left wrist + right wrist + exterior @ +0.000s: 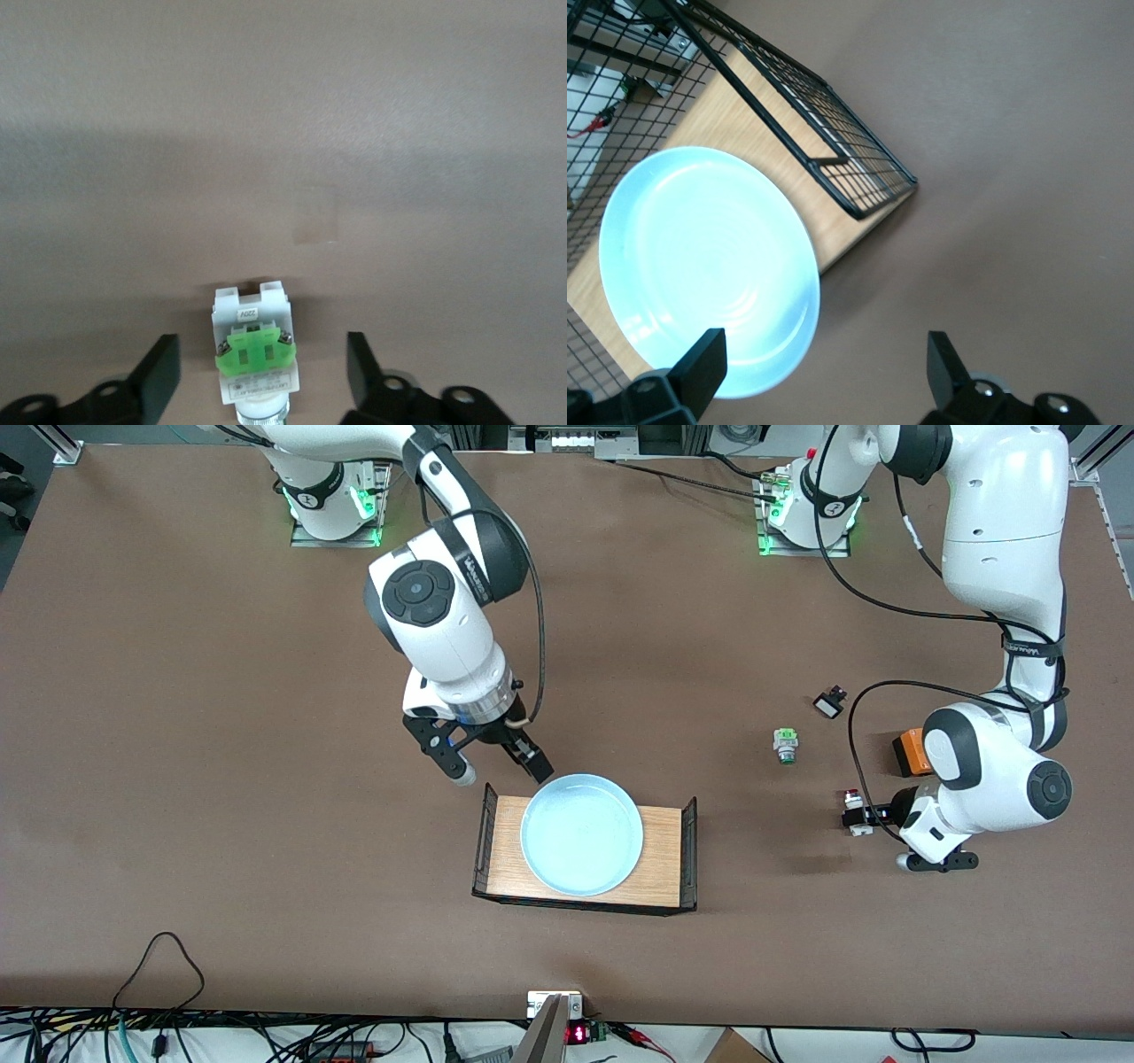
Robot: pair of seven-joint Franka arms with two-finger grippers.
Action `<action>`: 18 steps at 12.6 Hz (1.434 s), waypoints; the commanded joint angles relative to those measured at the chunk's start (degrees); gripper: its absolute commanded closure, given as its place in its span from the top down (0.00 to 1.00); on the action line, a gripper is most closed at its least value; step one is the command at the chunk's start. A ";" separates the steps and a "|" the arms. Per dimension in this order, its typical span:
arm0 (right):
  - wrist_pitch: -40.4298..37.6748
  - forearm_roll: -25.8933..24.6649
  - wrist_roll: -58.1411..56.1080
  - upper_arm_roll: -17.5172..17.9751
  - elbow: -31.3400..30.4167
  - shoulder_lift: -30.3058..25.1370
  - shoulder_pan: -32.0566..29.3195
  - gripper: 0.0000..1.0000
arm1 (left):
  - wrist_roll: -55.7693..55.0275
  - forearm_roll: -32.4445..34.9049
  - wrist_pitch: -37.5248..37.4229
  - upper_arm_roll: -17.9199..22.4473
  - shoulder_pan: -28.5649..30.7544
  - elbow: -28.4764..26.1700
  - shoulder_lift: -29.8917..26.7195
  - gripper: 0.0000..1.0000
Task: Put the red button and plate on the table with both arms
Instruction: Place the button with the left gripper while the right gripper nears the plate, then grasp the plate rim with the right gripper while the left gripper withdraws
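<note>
Between left hand fingers, red button unclamped

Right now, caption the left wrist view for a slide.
Left gripper open around the red button resting on the table.

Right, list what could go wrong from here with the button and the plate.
1. The left gripper stands open around the red button on the table; pulling away crooked could knock it over.
2. The open right gripper is still well above the plate and the tray's wire end; a finger may snag the mesh or tip the plate.
</note>
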 commanded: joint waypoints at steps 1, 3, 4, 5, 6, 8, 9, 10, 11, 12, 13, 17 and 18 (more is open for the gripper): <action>3.31 0.59 2.67 -0.13 2.19 3.11 0.40 1.00 | 0.90 -0.78 -0.28 0.25 -0.15 -0.46 -3.24 1.00; 4.02 0.51 2.76 -0.13 2.19 3.90 0.40 1.00 | 0.12 1.23 -0.81 0.86 -0.15 -0.64 -5.26 1.00; 4.89 0.51 2.77 -0.13 2.19 4.34 0.40 1.00 | -0.67 3.07 -1.68 1.04 -0.15 -0.47 -6.23 1.00; 5.34 0.59 3.20 -0.13 2.19 4.87 0.40 1.00 | -2.16 5.00 -1.95 1.13 -0.15 -0.64 -7.80 1.00; 5.95 0.59 3.55 -0.13 2.19 5.05 0.40 1.00 | -3.39 6.07 -2.22 1.13 -0.15 -0.81 -9.38 1.00; 6.66 0.68 3.64 -0.13 2.19 5.75 0.23 1.00 | -7.86 6.52 -3.27 1.13 -0.24 -0.82 -12.63 1.00; 7.27 0.68 3.56 -0.13 2.19 6.02 0.23 1.00 | -8.49 7.13 -4.49 1.13 -0.24 -0.99 -14.57 1.00; 7.89 0.68 3.64 -0.13 2.11 6.37 0.32 1.00 | -8.85 9.48 -6.42 1.13 -0.33 -0.82 -16.85 1.00; 8.67 0.68 3.64 0.05 2.19 6.54 0.40 1.00 | -10.94 11.51 -7.83 0.95 -0.42 -0.90 -19.13 1.00; 9.47 0.77 3.64 0.05 2.11 6.63 0.32 1.00 | -13.31 13.09 -9.50 0.95 -0.68 -0.90 -20.98 1.00; 9.73 0.77 3.64 0.05 2.11 6.89 0.40 0.99 | -14.03 15.63 -10.73 0.78 -0.94 -0.73 -22.92 1.00; 10.09 0.77 3.56 0.05 2.02 7.34 0.40 0.71 | -14.48 20.39 -17.41 -1.06 0.02 -0.55 -30.21 1.00; 10.09 0.77 3.56 0.14 2.02 7.42 0.32 0.68 | -14.48 20.93 -19.17 -3.33 1.85 -0.46 -31.80 1.00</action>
